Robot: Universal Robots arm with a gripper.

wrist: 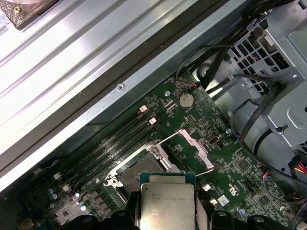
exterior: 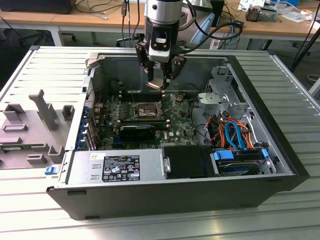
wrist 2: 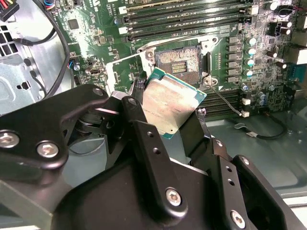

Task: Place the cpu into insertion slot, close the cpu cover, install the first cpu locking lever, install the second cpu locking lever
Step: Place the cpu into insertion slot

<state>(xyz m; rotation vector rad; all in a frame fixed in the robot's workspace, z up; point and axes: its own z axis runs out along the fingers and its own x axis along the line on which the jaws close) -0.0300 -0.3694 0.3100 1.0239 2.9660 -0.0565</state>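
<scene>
One gripper [exterior: 159, 80] is hanging over the open computer case [exterior: 175, 200], its two black fingers [wrist 2: 144, 129] closing partway onto the edges of the cpu [exterior: 156, 83]. The chip is sitting between them with its dull silver top showing in both wrist views [wrist 2: 171, 103] [wrist: 167, 206], and in the second wrist view it is tilting rather than lying level. It is riding in the air above the board and is not touching anything but the fingers.

Below it the insertion slot [wrist 2: 178, 61] is lying bare, its dark recess and silvery rim showing. The cpu cover [wrist: 194, 141] is standing raised off the slot on one side. A thin wire lever [wrist 2: 223, 99] is sticking out across the board just beside the slot. Long black memory slots [wrist: 110, 148] are running next to the socket on the side toward the case wall.

All of this is sitting on the green motherboard [exterior: 180, 125], which is lying flat in the bottom of the case. The case is also holding a grey power supply [exterior: 117, 167] with a black label against the near wall, and, toward the exterior view's right, a drive bay with a blue caddy [exterior: 240, 155] and a bundle of orange and blue cables [exterior: 232, 132] above it.

The case is resting on a slatted metal table [exterior: 150, 227]. A flat grey tray [exterior: 30, 135] with several upright grey blocks on it is lying on the table at the exterior view's left, just beside the case.
</scene>
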